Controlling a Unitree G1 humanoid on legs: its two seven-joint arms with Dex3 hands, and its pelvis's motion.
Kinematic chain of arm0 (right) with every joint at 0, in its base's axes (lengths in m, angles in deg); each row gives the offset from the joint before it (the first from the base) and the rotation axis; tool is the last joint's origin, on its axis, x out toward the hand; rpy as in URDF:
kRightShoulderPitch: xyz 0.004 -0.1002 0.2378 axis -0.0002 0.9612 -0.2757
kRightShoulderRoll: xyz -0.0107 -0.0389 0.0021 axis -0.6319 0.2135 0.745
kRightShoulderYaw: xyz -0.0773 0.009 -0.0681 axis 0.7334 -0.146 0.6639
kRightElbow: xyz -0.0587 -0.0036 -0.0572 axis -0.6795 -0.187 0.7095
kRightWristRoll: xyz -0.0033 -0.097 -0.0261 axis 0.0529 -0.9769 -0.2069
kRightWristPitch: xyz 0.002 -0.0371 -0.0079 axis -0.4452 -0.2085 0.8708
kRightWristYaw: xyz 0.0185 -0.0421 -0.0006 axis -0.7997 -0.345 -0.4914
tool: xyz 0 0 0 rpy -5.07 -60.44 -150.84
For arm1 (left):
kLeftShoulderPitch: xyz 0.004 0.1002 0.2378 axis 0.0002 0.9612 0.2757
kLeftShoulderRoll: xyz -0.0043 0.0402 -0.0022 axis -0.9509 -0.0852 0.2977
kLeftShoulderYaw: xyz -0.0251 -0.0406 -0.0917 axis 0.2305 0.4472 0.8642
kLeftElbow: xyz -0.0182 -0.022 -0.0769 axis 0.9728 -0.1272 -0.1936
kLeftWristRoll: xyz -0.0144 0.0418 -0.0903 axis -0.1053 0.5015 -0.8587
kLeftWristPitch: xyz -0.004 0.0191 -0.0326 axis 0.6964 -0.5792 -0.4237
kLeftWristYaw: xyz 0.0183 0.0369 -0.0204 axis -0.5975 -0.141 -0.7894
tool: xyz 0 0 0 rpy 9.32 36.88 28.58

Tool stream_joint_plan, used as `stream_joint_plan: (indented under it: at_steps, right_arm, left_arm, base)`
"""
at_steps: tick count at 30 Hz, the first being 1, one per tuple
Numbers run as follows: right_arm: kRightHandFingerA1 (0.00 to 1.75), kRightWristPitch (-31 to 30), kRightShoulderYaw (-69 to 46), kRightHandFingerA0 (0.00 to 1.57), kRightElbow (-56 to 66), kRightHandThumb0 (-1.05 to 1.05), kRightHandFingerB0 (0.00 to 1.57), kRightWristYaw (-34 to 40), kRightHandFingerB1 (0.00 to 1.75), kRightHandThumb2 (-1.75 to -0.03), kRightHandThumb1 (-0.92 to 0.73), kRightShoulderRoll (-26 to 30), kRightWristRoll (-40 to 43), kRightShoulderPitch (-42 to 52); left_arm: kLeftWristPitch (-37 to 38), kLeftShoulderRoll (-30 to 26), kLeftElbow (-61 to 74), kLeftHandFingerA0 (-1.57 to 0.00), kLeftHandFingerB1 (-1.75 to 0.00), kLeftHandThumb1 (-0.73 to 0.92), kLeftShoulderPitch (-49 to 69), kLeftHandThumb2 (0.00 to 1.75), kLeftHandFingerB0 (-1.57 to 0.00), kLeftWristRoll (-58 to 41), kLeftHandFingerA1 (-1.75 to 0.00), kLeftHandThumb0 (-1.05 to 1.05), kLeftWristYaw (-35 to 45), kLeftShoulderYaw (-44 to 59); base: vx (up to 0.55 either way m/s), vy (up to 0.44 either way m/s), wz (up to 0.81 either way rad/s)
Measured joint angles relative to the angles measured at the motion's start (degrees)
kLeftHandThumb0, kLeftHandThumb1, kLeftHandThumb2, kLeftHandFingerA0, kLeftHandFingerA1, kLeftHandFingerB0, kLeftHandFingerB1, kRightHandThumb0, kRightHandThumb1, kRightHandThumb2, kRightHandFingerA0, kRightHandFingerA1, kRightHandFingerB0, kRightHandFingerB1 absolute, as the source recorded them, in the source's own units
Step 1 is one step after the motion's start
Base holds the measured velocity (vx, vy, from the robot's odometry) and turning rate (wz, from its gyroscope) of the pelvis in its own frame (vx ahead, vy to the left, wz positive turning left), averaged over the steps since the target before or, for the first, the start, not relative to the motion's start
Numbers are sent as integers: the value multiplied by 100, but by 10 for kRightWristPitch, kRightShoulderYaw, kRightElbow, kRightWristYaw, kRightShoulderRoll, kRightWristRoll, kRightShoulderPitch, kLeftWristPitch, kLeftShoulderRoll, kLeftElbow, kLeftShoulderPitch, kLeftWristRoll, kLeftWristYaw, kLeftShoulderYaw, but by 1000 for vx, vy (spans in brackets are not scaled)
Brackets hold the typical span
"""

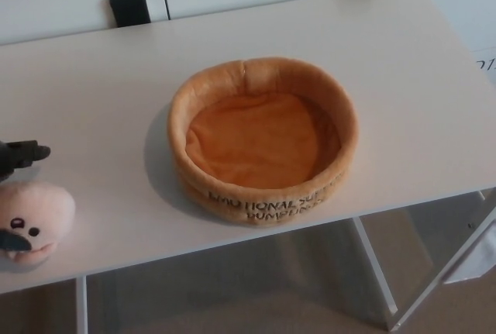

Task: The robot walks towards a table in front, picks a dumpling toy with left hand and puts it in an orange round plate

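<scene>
left hand (17,156) at far-left edge, fingers apart, one above and one over the dumpling toy's face, not yet clamped | dumpling toy (32,216) on table (403,78) directly below fingers | orange plate (263,139) well right, empty | right hand unseen

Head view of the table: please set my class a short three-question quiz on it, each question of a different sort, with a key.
1. True or false: the dumpling toy lies inside the orange plush plate.
2. Multiple choice: where on the white table is the toy? A) far right corner B) near left edge C) centre
3. Fill in: the robot's ____ hand shows by the toy.

Key: 1 false, it lies on the table beside the empty plate; 2 B; 3 left.
</scene>
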Motion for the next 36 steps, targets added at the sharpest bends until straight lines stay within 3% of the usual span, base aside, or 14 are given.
stream_joint_plan:
  at_steps: [6,7,10,11,21,22,23,24,26,27,29,30,34,36]
  right_arm:
    - [56,0,-1,89,-1,-41,38,-1,33,-62,-69,0,0,-1]
    - [51,0,-1,86,-1,-41,37,-1,32,-61,-69,0,0,-1]
    - [51,0,-1,86,-3,-41,37,-2,32,-61,-69,0,0,0]
    - [59,0,-1,91,-4,-42,39,-2,33,-62,-69,0,0,-1]
    - [59,0,-1,91,-8,-42,39,-2,33,-62,-69,0,0,-5]
    - [72,0,-1,87,-8,-49,29,-3,46,-85,-52,0,0,-5]
    - [72,0,-1,87,-8,-49,29,-3,46,-85,-52,0,0,-5]
    - [50,0,-1,84,-8,-41,36,-3,32,-61,-70,0,0,-5]
    - [50,0,-1,84,-7,-41,36,-3,32,-61,-70,0,0,-4]
    - [52,0,-1,88,-7,-41,37,-3,33,-62,-70,0,0,-4]
    - [50,0,-1,87,-6,-41,37,-6,33,-62,-70,0,0,-4]
    - [50,0,-1,85,-6,-41,37,-6,32,-61,-70,0,0,-4]
    - [56,-1,-3,88,-6,-41,38,-11,33,-62,-70,0,0,-6]
    - [56,-1,-3,90,-6,-44,39,-13,33,-61,-69,0,0,-7]
  left_arm:
    - [-1,14,-4,0,-8,37,1,74,0,13,-16,-90,-1,-6]
    - [-1,14,-4,-1,-15,49,1,56,0,14,-27,-81,-1,-7]
    - [-5,20,-5,-1,-15,49,2,56,0,22,-27,-81,-2,-10]
    - [-5,26,-8,-24,-22,45,2,58,0,26,-38,-82,-3,-15]
    - [9,39,-24,-24,-22,45,3,58,0,43,-38,-82,-19,-27]
    - [10,39,-25,-65,-19,37,3,76,-5,44,-73,-73,-21,-27]
    - [11,40,-25,-65,-19,37,3,76,-5,44,-73,-73,-22,-27]
    - [11,40,-26,-92,-38,71,3,62,-51,44,-69,-19,-22,-27]
    - [13,40,-20,-92,-38,71,3,62,-51,53,-69,-19,-31,-31]
    - [13,40,-20,-102,-48,79,3,63,-76,53,-86,-18,-31,-31]
    - [13,40,-11,-98,-61,83,3,64,-86,56,-104,-18,-31,-35]
    - [13,40,-10,-95,-80,83,3,70,-81,56,-116,-16,-31,-35]
    - [17,48,-3,-93,-86,86,14,70,-77,54,-126,-19,-39,-31]
    - [21,52,-2,-79,-103,81,20,64,-70,54,-142,-19,-48,-26]
  base:
    - [0,0,0]
    - [0,0,0]
    - [0,0,0]
    - [0,0,0]
    - [0,0,0]
    - [0,0,0]
    - [0,0,0]
    - [0,0,0]
    - [0,0,0]
    - [0,0,0]
    - [0,0,0]
    - [0,0,0]
    - [0,0,0]
    - [0,0,0]
